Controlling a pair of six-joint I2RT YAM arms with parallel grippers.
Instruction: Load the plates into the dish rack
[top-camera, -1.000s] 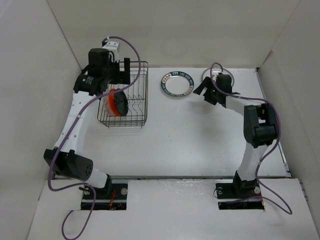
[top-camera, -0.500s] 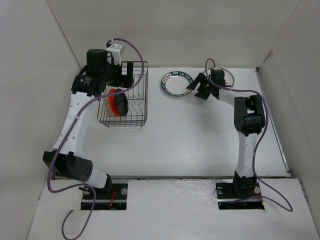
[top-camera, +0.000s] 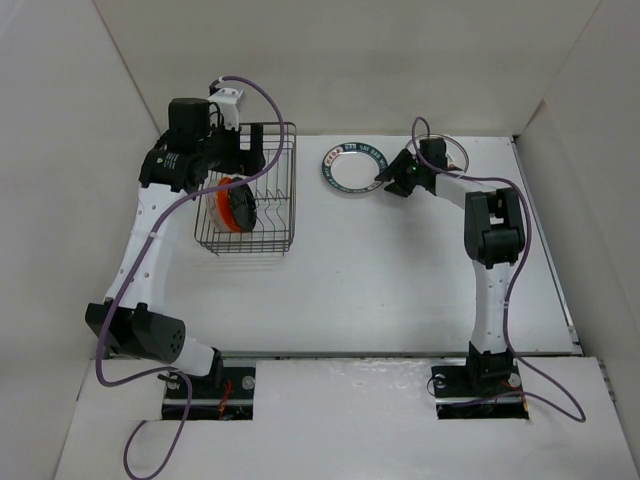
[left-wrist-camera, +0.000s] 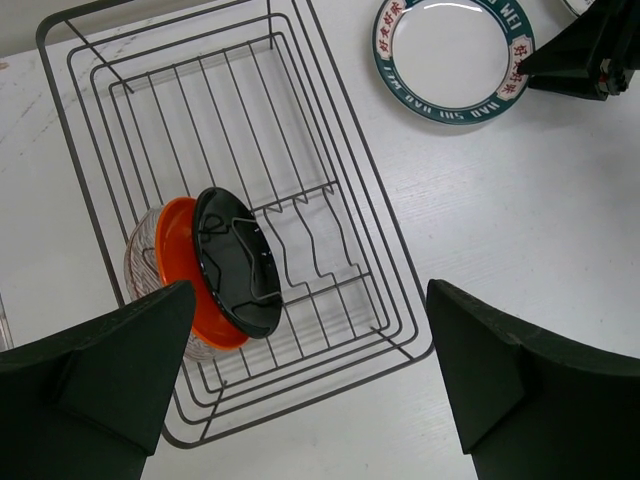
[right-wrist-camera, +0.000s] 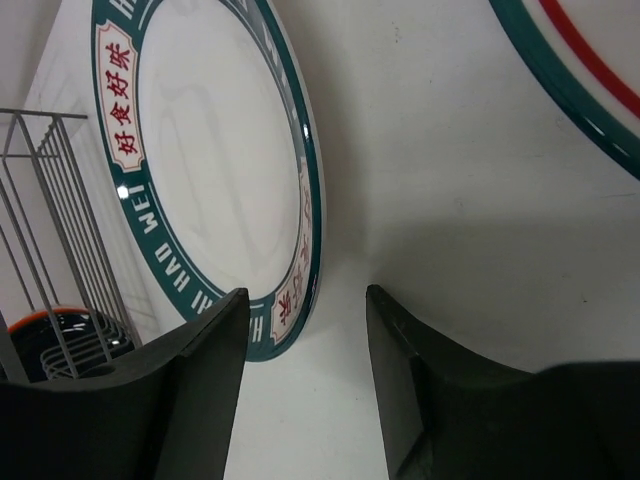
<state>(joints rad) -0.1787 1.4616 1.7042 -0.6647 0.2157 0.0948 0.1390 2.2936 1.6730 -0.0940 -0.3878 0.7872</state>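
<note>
Right wrist: second plate cut off.
Right hand half open at patterned plate rim, empty; left hand wide open, empty, over dish rack.

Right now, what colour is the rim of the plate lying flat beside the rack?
Plate rim: dark teal, red-lettered white panels; best in right wrist view.
</note>
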